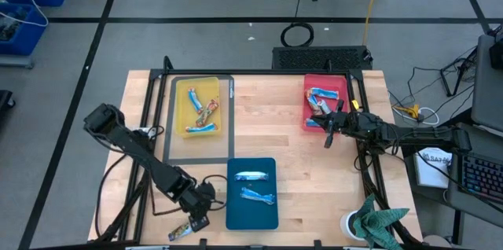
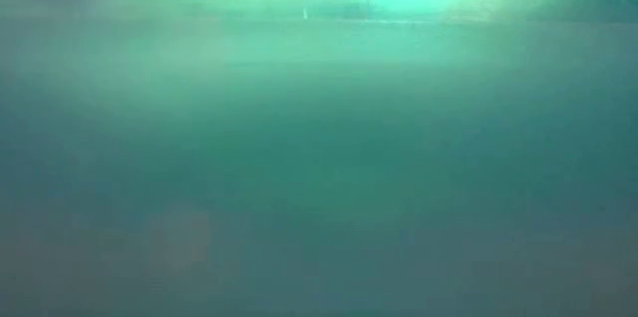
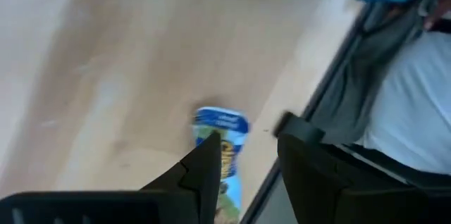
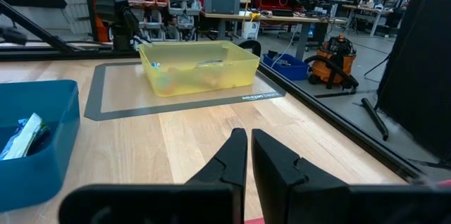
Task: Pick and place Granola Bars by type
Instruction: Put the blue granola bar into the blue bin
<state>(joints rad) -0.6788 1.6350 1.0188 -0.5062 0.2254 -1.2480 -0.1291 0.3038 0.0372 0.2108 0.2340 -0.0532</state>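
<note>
A blue-wrapped granola bar (image 3: pixel 224 129) lies flat on the wood close to the table's near edge, also seen in the high view as the bar (image 1: pixel 181 231). My left gripper (image 3: pixel 248 131) is open right over it, left of the blue tray (image 1: pixel 251 212). Two blue-and-white bars (image 1: pixel 250 176) lie in that tray. The yellow tray (image 1: pixel 182 86) holds several bars, and the red tray (image 1: pixel 339 85) holds more. My right gripper (image 1: pixel 328 138) is shut and empty at the red tray's near edge. My left gripper comes down at the bar on a slant, with its fingers open. One finger (image 3: pixel 206 164) overlaps the bar's end (image 3: pixel 227 160), and the other stands beside the bar. I cannot tell whether either finger touches it. The bar lies flat on the table.
A grey mat outline (image 1: pixel 169 152) surrounds the yellow tray. A green cloth (image 1: pixel 381 222) and a white cup sit at the near right corner. The table's near edge and frame rail (image 3: pixel 331 76) run close by the bar. The low view is filled by the blue tray's wall (image 2: pixel 319 158).
</note>
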